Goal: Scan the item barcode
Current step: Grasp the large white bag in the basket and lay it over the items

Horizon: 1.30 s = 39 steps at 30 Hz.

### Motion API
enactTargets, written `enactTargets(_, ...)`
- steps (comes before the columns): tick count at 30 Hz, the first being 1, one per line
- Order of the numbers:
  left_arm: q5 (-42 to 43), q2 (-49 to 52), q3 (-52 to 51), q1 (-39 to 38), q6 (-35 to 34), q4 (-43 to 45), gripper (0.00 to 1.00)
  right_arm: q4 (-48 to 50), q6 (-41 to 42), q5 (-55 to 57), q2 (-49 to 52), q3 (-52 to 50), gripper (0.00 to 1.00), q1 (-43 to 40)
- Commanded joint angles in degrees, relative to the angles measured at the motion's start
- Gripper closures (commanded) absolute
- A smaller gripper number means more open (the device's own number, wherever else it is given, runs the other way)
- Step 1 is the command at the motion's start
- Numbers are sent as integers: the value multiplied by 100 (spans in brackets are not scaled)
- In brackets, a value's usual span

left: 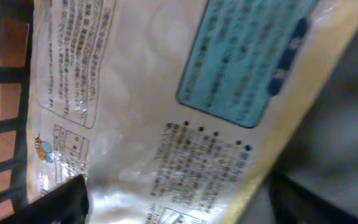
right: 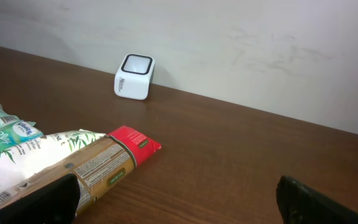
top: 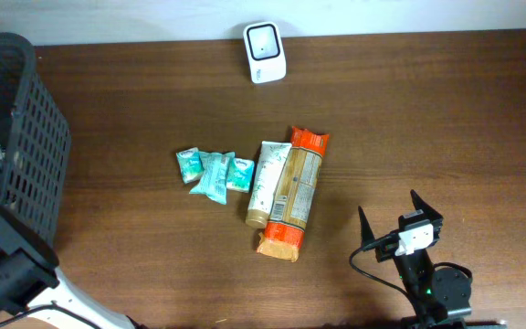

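Closest to the left wrist camera, a printed bag fills the view: cream film with black text blocks and a blue label. Basket mesh shows along its left side. The left fingers show in both lower corners, set wide of each other; whether they bear on the bag cannot be told.

The surface is dark brown wood grain and spans the overhead view. A plain white wall meets its far edge. A black mesh basket stands at the left edge.

At the centre of the surface, a long tan package with orange-red ends and a white-and-green tube lie side by side, touching. Three teal packets overlap in a row just left of the tube. The white scanner sits near the middle of the far edge, well apart from these items. The right fingers are spread apart with nothing between them, close to the near edge toward the right corner.
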Motion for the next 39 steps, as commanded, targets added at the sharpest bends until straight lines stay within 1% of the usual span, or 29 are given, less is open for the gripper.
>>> enactTargets(1,-87,238,-76,201,42,68,35,-9,48,-31,-37,-42,1,-35)
enactTargets(2,-87,238,-76,262,42,74,43,-9,48,-31,-37,-42,1,-35)
enactTargets(3,-85,238,-76,297,39,87,45,-9,48,-31,-37,-42,1,-35)
enactTargets(4,-83,238,-76,356,39,94,50,-9,48,-31,-37,-42,1,-35)
enactTargets(5,-85,238,-76,400,39,96,67,-9,48,-31,-37,-42,1,-35)
enactTargets(6,-83,238,-76,428,39,98,89,-11,48,-33,-37,-42,1,-35)
enactTargets(7,-85,238,-76,428,39,96,100,-11,48,-31,-37,-42,1,-35)
enactTargets(11,-85,175,22,304,15,15,100,-9,48,-31,-37,-42,1,-35)
enactTargets(15,-87,-374,378,-15,-376,-87,100,-9,48,-31,-37,-42,1,-35)
enactTargets(17,-87,-892,645,-229,-442,-81,100,-9,48,-31,-37,-42,1,-35)
enactTargets(18,-87,-1399,905,-385,-680,-57,100,-9,48,-31,-37,-42,1,-35)
enactTargets(19,-87,-1657,1043,-444,-789,-39,100,-11,48,-31,-37,-42,1,-35)
enactTargets(21,-87,-2223,1314,-535,-826,46,100,-9,48,-31,-37,-42,1,-35)
enactTargets(24,-70,-3021,1517,-664,-916,140,100,-9,48,-31,-37,-42,1,-35)
enactTargets(25,-57,-3333,1519,-765,-1049,173,100,-11,48,-31,-37,-42,1,-35)
enactTargets(27,393,-3888,1519,-1156,-1117,94,100,-11,48,-31,-37,-42,1,-35)
enactTargets(29,935,-4205,1517,-1707,-1191,-210,100,-9,48,-31,-37,-42,1,-35)
enactTargets(30,1126,-4260,1517,-2037,-1239,-407,100,-9,48,-31,-37,-42,1,-35)
enactTargets(32,1281,-4203,1510,-2640,-1589,-922,100,-9,48,-31,-37,-42,1,-35)
enactTargets(33,1510,-4085,1504,-2994,-1644,-1320,100,-9,48,-31,-37,-42,1,-35)
enactTargets(35,1751,-3873,1458,-3418,-1644,-1759,100,-11,48,-31,-37,-42,1,-35)
enactTargets(36,1781,-3617,1360,-3838,-1637,-2118,100,-9,48,-31,-37,-42,1,-35)
enactTargets(38,1784,-3171,1104,-4448,-1635,-2387,100,-9,48,-31,-37,-42,1,-35)
enactTargets(39,1781,-2997,994,-4673,-1635,-2382,100,-9,48,-31,-37,-42,1,-35)
